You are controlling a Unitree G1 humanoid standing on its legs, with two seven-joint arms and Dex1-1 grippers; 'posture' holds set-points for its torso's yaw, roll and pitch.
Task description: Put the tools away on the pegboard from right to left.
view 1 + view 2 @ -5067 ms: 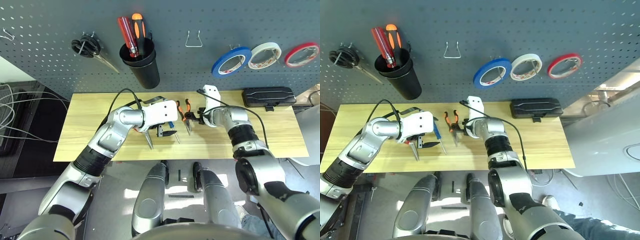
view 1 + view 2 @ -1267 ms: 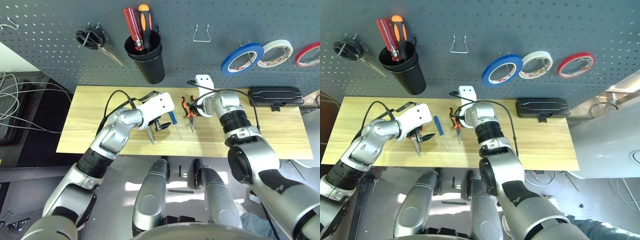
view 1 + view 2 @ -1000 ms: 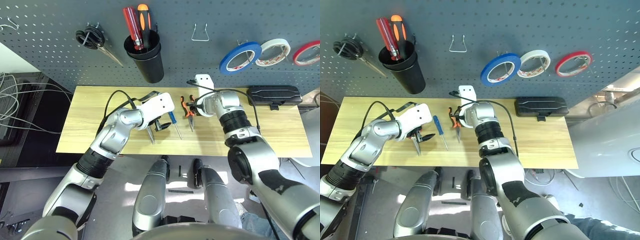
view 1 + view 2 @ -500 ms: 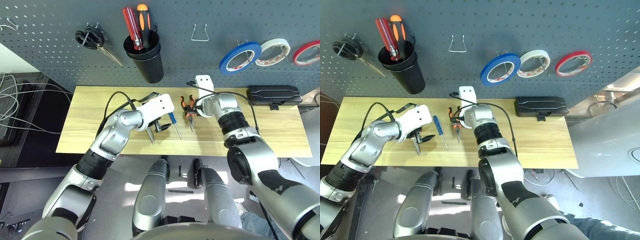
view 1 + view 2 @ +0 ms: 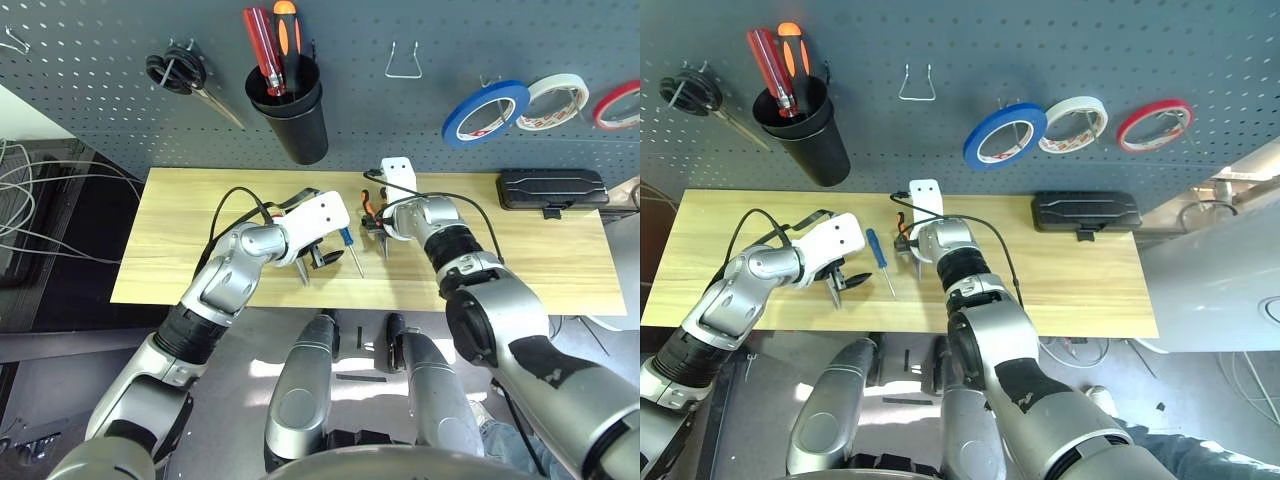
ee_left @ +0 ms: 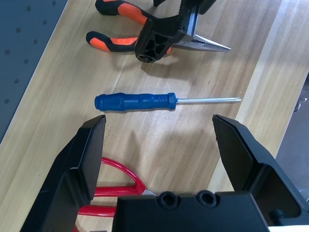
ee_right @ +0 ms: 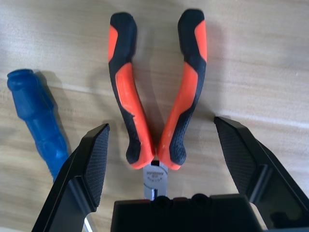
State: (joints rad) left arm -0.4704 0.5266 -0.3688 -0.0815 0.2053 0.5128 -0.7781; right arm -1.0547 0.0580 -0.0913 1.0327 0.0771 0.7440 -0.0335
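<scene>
While the left tool [image 6: 159, 159] hangs released above the red-handled scissors [image 6: 116, 186], the small blue-handled screwdriver [image 6: 137, 102] lies beside them on the wooden tabletop [image 5: 180, 240], and the right tool [image 7: 161, 154], spread wide, straddles the orange-and-black-handled needle-nose pliers [image 7: 157, 96].

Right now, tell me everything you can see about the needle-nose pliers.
The needle-nose pliers lie flat on the wooden table, beside the blue-handled screwdriver. Their handles are orange with black grips and splay slightly apart; the jaws are bare metal, tapering to a point. The right tool straddles the hinge end with both fingers open, gripping nothing.
</scene>
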